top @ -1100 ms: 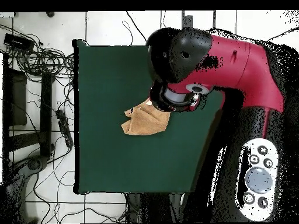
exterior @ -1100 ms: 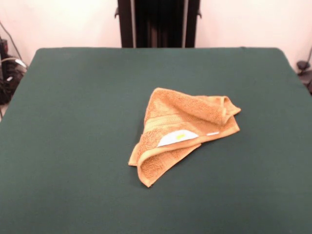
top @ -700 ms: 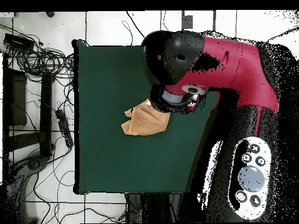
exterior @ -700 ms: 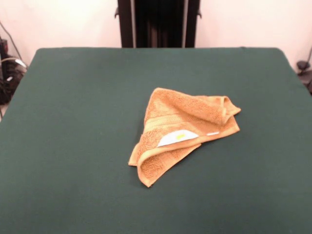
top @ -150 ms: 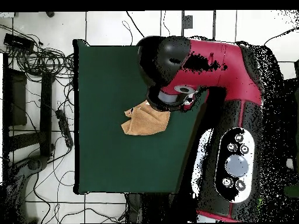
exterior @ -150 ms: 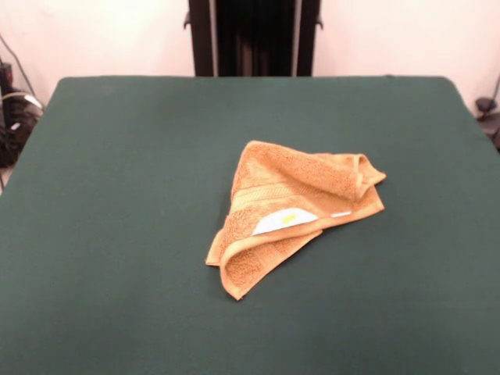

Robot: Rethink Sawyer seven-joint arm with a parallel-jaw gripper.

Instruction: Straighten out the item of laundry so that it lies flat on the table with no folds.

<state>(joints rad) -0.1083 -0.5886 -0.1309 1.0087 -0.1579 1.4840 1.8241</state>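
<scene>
The item of laundry (exterior @ -150 ms: 291, 205) is an orange-tan towel lying crumpled in a rough triangle near the middle of the dark green table (exterior @ -150 ms: 117, 195). One corner is folded over toward the front, and a white tag (exterior @ -150 ms: 283, 221) shows under that fold. From overhead, the towel (top @ -150 ms: 145, 121) lies partly under the red and black arm (top @ -150 ms: 193, 64), which hangs high over the table and covers the towel's top edge. No gripper shows in either view; the arm's own bulk hides its end.
Cables and dark equipment (top @ -150 ms: 35, 87) lie on the floor beside the table's left edge in the overhead view. A black pedestal (exterior @ -150 ms: 254, 37) rises behind the far edge. Green tabletop surrounds the towel on all sides.
In the overhead view the arm has swung a little to the left and its lower body has shifted. The towel has not moved.
</scene>
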